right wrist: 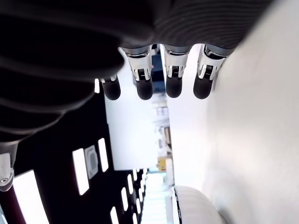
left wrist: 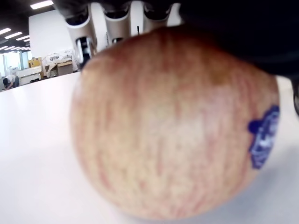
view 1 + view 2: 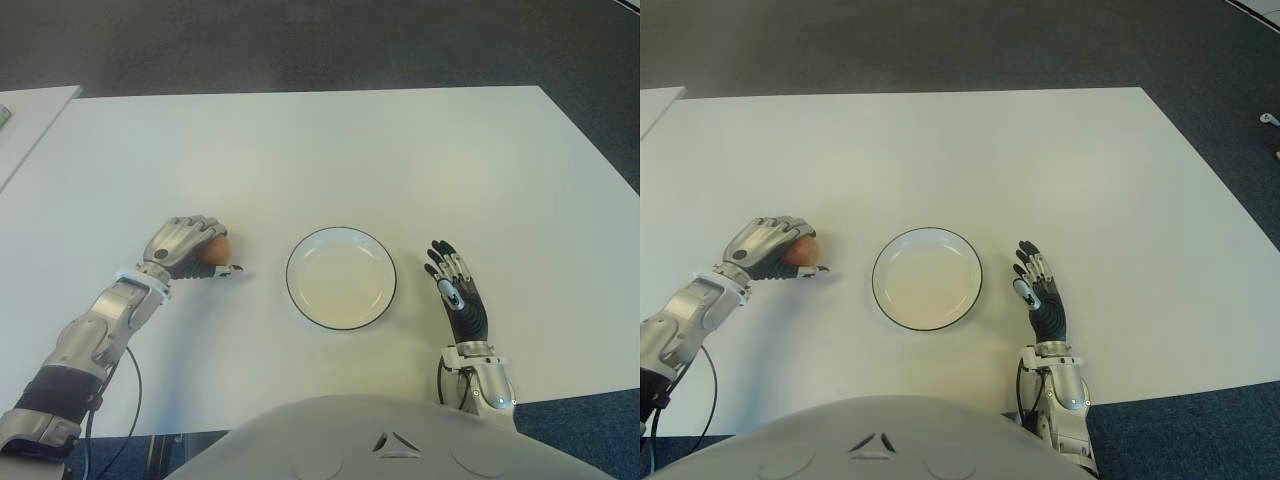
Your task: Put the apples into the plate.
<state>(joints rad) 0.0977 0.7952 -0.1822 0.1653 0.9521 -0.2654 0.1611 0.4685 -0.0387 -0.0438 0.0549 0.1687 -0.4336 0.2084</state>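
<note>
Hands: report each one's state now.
Left hand: closing on the apple, left of the plate.
Right hand: open, empty, right of the plate.

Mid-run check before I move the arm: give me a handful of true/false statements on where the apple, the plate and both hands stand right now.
1. The left hand has its fingers curled over the apple. True.
2. The apple already lies in the plate. False: it is on the table, on the plate's left, apart from it.
3. The plate holds nothing. True.
4. The right hand grips a second apple. False: its fingers are stretched out and hold nothing; it shows on the plate's right.
5. The apple bears a blue sticker. True.
</note>
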